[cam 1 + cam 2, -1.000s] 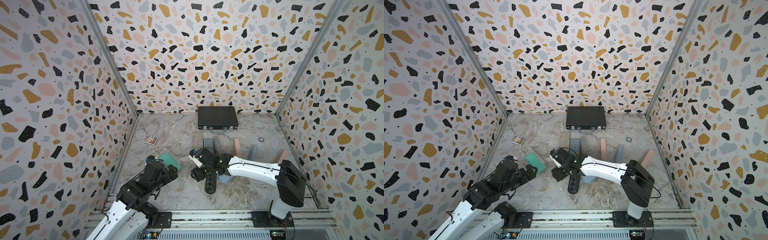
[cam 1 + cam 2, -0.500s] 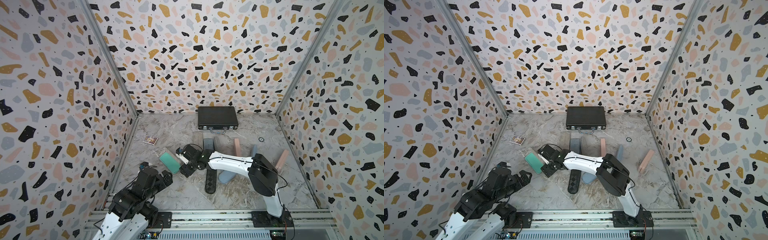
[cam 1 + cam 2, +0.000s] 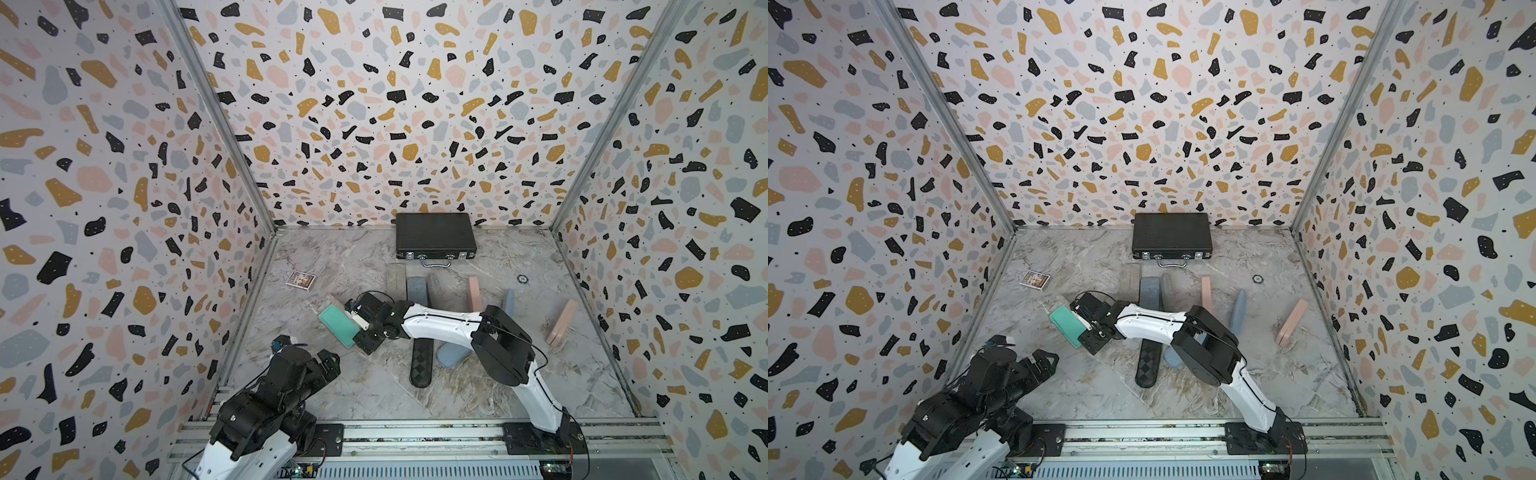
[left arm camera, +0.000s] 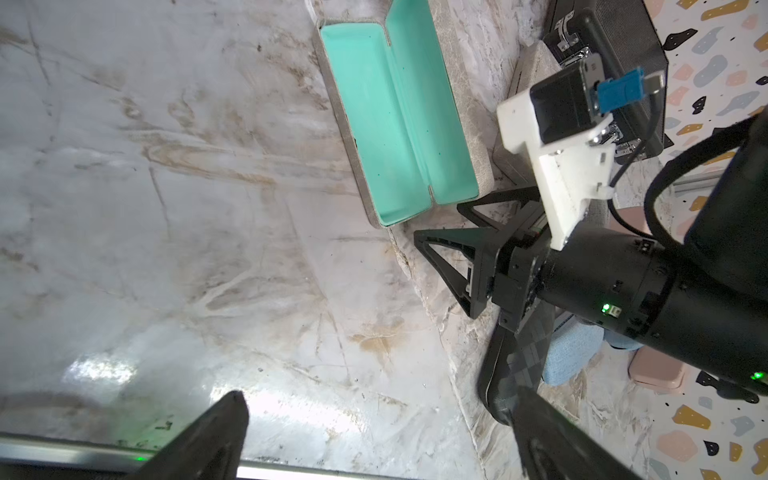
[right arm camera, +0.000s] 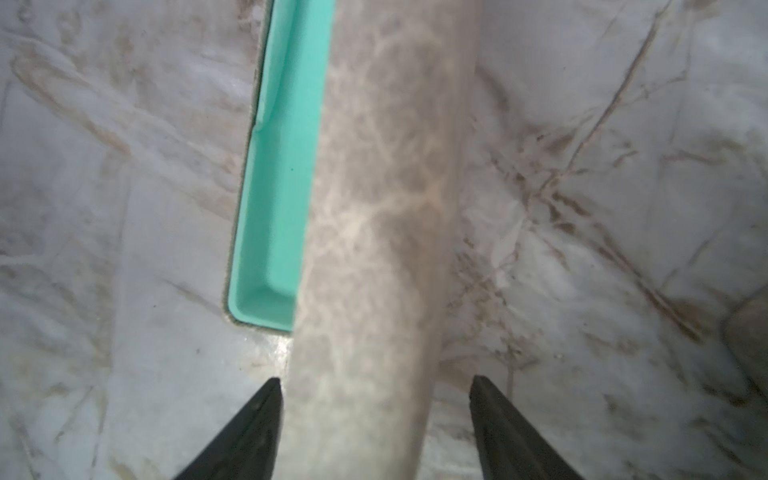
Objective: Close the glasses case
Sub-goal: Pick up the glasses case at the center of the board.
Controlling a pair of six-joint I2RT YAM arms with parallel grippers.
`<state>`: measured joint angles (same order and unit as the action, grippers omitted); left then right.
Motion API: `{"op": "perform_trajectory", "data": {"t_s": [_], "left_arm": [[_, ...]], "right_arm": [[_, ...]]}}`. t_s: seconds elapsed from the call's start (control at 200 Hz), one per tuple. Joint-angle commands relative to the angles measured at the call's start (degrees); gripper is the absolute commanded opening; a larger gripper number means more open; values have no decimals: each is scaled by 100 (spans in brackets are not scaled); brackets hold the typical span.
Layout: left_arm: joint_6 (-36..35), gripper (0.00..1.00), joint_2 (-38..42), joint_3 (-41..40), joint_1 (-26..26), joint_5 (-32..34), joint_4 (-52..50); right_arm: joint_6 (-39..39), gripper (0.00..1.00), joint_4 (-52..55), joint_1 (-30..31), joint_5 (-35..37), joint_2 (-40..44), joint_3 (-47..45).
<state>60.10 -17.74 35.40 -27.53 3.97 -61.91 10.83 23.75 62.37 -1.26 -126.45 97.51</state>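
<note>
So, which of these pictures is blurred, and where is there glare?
Right wrist view: the glasses case looks soft, too near the lens. Left wrist view: white glare on the floor. Both top views: sharp, evenly lit.

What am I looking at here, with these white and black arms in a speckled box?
Two robot arms work on a marble-look table. Two pictures come from a camera pair overhead, and two from a small camera on each wrist. The right arm reaches to an open glasses case with teal lining. In its wrist view its jaws stand open astride the lid, gripping nothing. The left arm sits near the front, jaws wide open and empty. Around lie a black briefcase by the back wall, several closed glasses cases in grey, pink, blue and black, and a small card box.
</note>
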Motion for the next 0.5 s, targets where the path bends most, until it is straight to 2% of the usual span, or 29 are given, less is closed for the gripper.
{"op": "perform_trajectory", "data": {"t_s": [0.0,0.325,0.496], "left_arm": [[98,99,75,-66,28,-21,-56],[160,99,258,-93,28,-3,-172],[147,99,266,-42,28,1,-223]], "right_arm": [[-90,73,-84,-10,115,-2,303],[-112,72,-239,-31,153,-25,413],[-65,67,-292,-62,110,-149,603]]}}
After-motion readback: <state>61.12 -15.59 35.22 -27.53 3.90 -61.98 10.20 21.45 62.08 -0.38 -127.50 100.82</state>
